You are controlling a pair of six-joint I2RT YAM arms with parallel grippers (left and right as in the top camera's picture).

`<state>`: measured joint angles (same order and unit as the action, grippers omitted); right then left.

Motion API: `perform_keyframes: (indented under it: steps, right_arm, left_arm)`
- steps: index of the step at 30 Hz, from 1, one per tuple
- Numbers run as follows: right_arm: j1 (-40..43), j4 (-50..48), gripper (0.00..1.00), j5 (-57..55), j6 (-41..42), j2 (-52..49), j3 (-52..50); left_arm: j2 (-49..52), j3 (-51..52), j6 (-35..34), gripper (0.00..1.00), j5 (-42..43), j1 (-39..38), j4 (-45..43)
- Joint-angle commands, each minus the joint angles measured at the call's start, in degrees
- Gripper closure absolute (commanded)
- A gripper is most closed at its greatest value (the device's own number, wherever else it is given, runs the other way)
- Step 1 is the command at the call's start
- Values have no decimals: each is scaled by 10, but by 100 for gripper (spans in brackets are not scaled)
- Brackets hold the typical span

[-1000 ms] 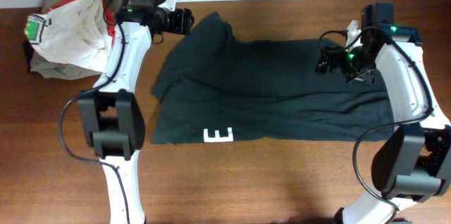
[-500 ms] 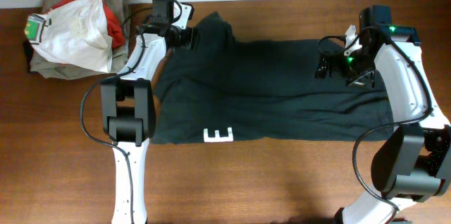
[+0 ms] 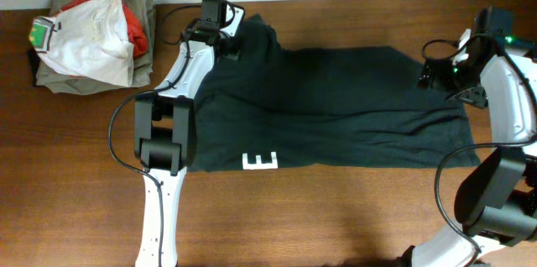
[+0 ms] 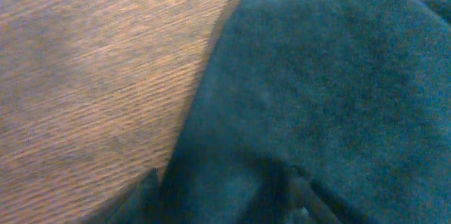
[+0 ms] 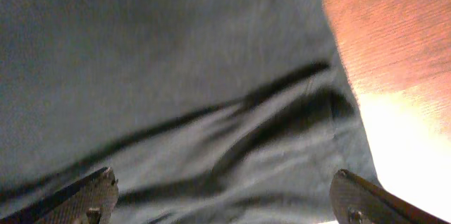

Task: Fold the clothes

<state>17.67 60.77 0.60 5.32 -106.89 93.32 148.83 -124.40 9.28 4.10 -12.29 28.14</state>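
Barely visible over black shirt (image 3: 336, 107), left hand (image 4: 224, 199), grip unclear; right hand (image 5: 225, 194) spread.

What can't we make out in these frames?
1. Overhead: the left gripper hides its own jaws.
2. Left wrist: fingers cut off by the bottom edge, dark against the shirt; grip unclear.
3. Right wrist: shirt blurred; glare washes out part of the table.
4. Overhead: in the pile, the white garment covers most of what's beneath.
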Motion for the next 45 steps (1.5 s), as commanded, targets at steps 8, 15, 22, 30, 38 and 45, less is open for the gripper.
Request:
perform_keyframes:
  steps: [8, 15, 22, 30, 38, 45]
  right_arm:
    - [7, -165, 1, 52, -106, -73, 80]
    - [-31, -165, 2, -39, -176, -307, 209]
    - [-30, -202, 0, -51, -227, -341, 209]
    - [1, -167, 16, 35, -212, -350, 209]
    - [11, -145, 51, 67, -213, -350, 209]
    - [11, -136, 96, 64, -179, -349, 241]
  left_arm:
    - [41, 7, 7, 100, -20, -3, 13]
    - [41, 10, 7, 99, -20, -3, 44]
    - [41, 10, 7, 99, -20, -3, 52]
    - [41, 10, 7, 99, -20, -3, 60]
    - [41, 10, 7, 99, -20, -3, 53]
    - [31, -25, 7, 100, -20, -3, 75]
